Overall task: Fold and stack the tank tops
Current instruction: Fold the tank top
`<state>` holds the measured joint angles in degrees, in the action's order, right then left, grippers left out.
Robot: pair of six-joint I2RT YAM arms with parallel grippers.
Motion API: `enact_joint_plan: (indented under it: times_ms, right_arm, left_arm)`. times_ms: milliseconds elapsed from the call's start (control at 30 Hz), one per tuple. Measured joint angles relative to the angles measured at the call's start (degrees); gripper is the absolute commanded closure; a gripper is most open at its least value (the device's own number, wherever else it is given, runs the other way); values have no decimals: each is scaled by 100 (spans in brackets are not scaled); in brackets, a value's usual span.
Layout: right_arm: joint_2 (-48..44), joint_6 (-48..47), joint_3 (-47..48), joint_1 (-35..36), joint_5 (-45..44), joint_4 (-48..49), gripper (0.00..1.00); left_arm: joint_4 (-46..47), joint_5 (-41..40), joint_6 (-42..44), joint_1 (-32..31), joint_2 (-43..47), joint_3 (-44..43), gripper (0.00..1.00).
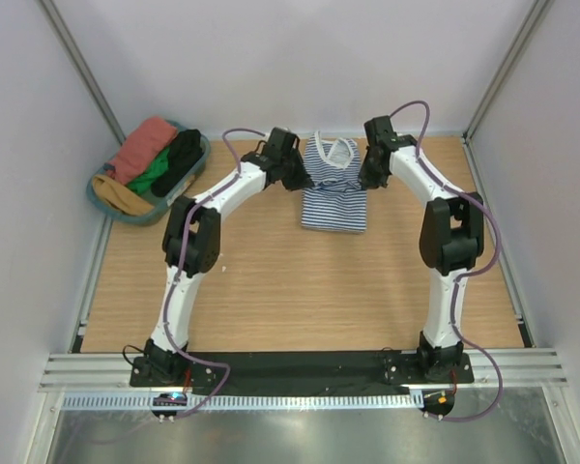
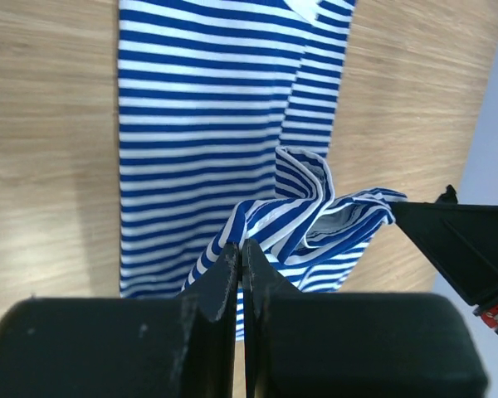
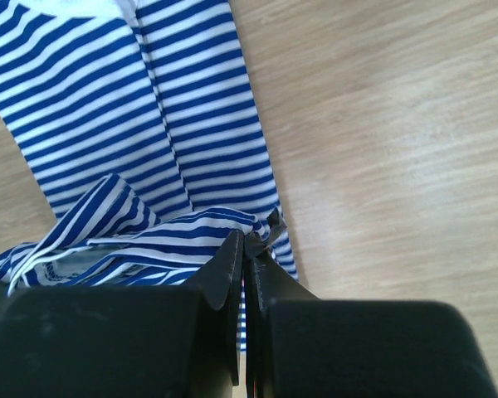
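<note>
The striped tank top [image 1: 333,205] lies on the table [image 1: 271,280] at far centre, between the two arms; its middle is bunched and raised off the wood, its far end, with the white-trimmed straps, lies flat; the left end effector [image 2: 241,249] is closed on a fold of cloth at the middle's left side, the right end effector [image 3: 245,242] on a fold at its right; the fabric is judged light, thin and limp, so sagging between pinches is expected; hold is best taken at matching outer edges; a rust-red top [image 1: 147,145] is heaped in the basket [image 1: 202,155] at far left.
</note>
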<state>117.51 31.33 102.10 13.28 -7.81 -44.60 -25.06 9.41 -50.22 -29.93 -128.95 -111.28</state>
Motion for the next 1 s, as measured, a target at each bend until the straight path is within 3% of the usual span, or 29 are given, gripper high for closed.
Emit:
enact_joint_plan:
  times_ms: [100,200,267,300,333,433,733,867,1000]
  right_arm:
    - [352,2,256,-35,46,87,95]
    - [673,22,439,-68,63,256,86]
    - [879,79,538,-101,101,402,65]
    - [933,94,535,-109,118,505,58]
    - [964,92,511,-116,138,581,42]
    - [763,68,48,-131,129,1099,25]
    - [-1143,-79,-1792,-140,173,1779,38]
    - [-1759,-116,-2542,-144,614,2098,38]
    - [-1884,-227,-3401,-144,1233,2465,30]
  left_arm:
    - [4,125,-7,79,-485,-389,100]
    - [90,271,-22,179,-990,-789,72]
    - [90,426,-15,284,-1333,-1078,49]
    - [116,516,-24,343,-1491,-1237,43]
    - [125,560,-4,385,-1558,-1300,33]
    - [166,575,101,501,-1512,-1224,16]
    - [584,546,411,476,638,977,20]
    - [962,608,431,264,1403,1840,21]
    - [1379,708,439,39,1600,2640,21]
